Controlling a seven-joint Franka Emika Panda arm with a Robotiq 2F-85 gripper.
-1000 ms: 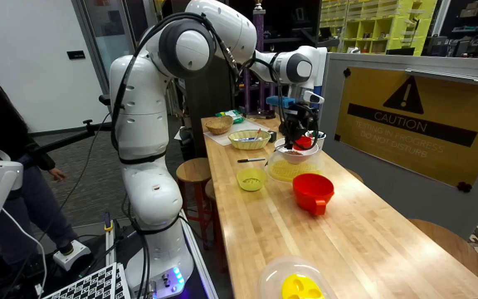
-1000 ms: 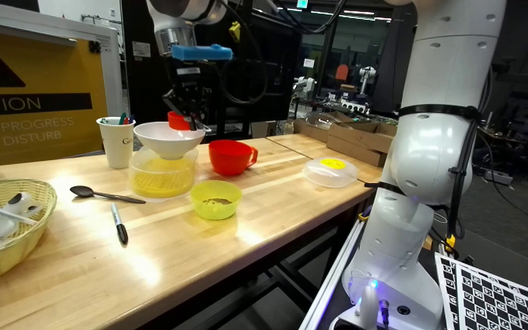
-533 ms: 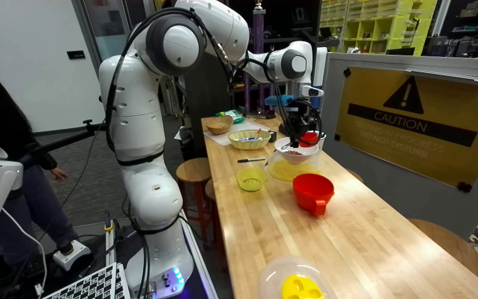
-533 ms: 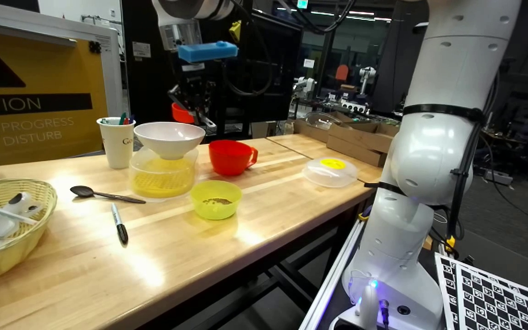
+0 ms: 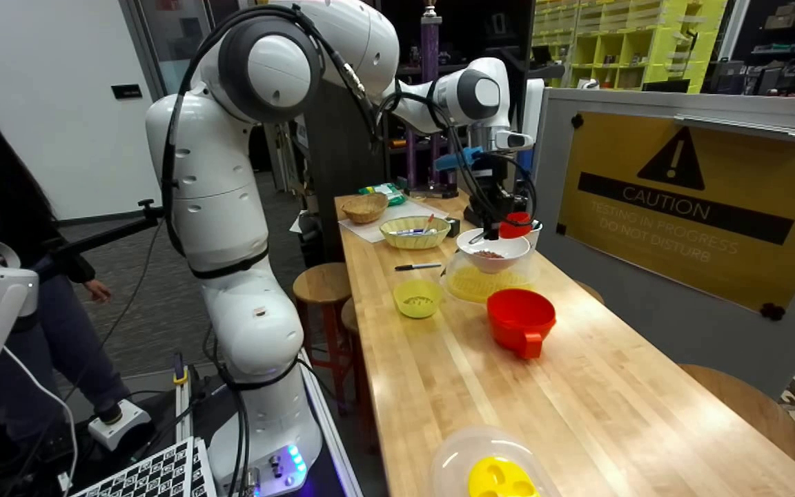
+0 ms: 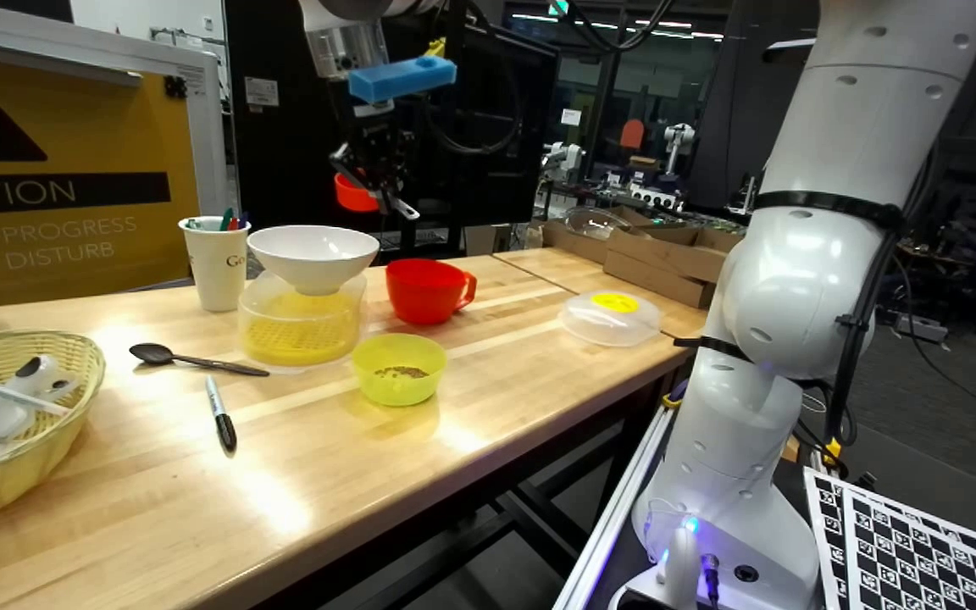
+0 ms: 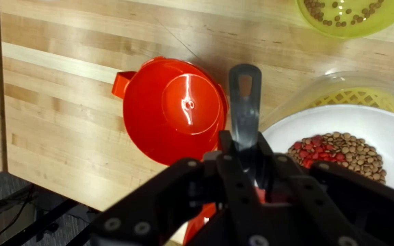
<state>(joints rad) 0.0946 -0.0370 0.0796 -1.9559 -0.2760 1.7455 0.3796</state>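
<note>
My gripper (image 7: 245, 145) is shut on the dark grey handle (image 7: 245, 102) of a small red scoop. The scoop's red cup (image 6: 356, 194) hangs in the air, above and behind the white bowl in an exterior view; my fingers mostly cover it in the wrist view. The white bowl (image 7: 306, 121) holds brown pellets (image 7: 361, 155) with some reddish pieces among them. It rests on a translucent container (image 6: 302, 330) with a yellow mesh. Beside it stands a larger red cup (image 7: 149, 116) with a handle, its inside bare. A yellow-green bowl (image 6: 399, 352) has a few pellets in it.
A paper cup of pens (image 6: 219, 267), a black spoon (image 6: 200, 363), a marker (image 6: 221, 415) and a wicker basket (image 6: 73, 415) share the wooden table. A clear domed lid (image 6: 611, 326) and cardboard boxes (image 6: 662, 267) lie farther along. A grey partition (image 5: 646, 304) runs alongside.
The gripper and scoop have risen from low over the white bowl and moved rightward in an exterior view. The arm's elbow has drawn back. Things on the table have not moved.
</note>
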